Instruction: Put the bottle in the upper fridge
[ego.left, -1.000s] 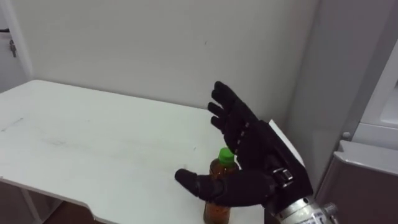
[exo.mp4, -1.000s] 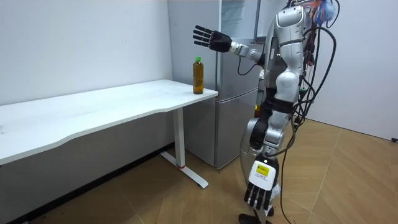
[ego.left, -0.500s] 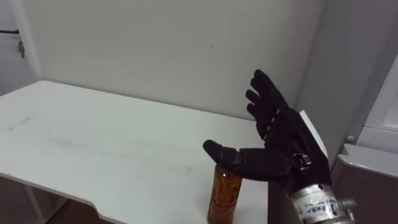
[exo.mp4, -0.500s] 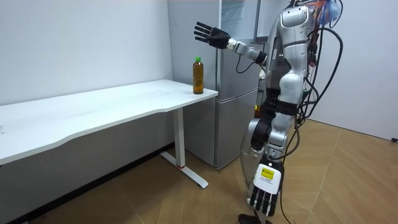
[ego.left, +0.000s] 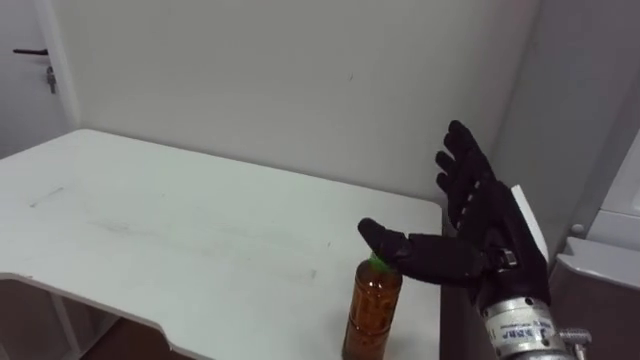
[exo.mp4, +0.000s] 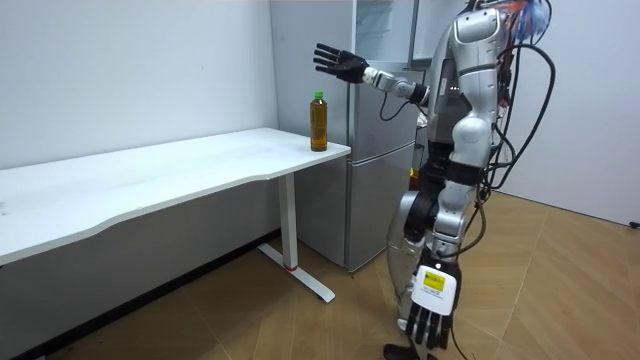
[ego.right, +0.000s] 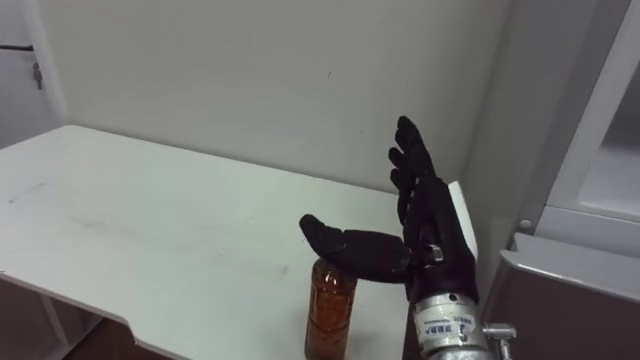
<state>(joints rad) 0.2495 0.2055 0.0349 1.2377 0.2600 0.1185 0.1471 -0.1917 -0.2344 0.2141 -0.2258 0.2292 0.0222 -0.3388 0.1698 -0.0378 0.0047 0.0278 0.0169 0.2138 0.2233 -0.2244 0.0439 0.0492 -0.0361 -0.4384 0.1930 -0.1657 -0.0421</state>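
Right hand (ego.left: 490, 225) — raised, fingers straight and spread, thumb out sideways, nothing held. Bottle (ego.left: 372, 308) below the thumb, on the palm side, upright on the table (ego.left: 180, 235) near its corner. Green cap mostly covered by the thumb in the eye views, but clear of the hand in the room view: hand higher, apart, no contact. Fridge (exo.mp4: 385, 150) beyond the back of the hand. Left hand (exo.mp4: 430, 312) low at the side, fingers straight, idle.

Handling, as judged:
- Filled nearly to the neck with amber liquid, so fairly heavy for its size.
- Wall smooth, probably thin plastic — liable to slip, and to dent under a hard squeeze.
- Tall, narrow, close to the table edge: easily toppled by a sideways knock.

Take hold round the mid-body, below the shoulder, thumb opposite the fingers. Avoid cap and neck. Lower to body height before closing.
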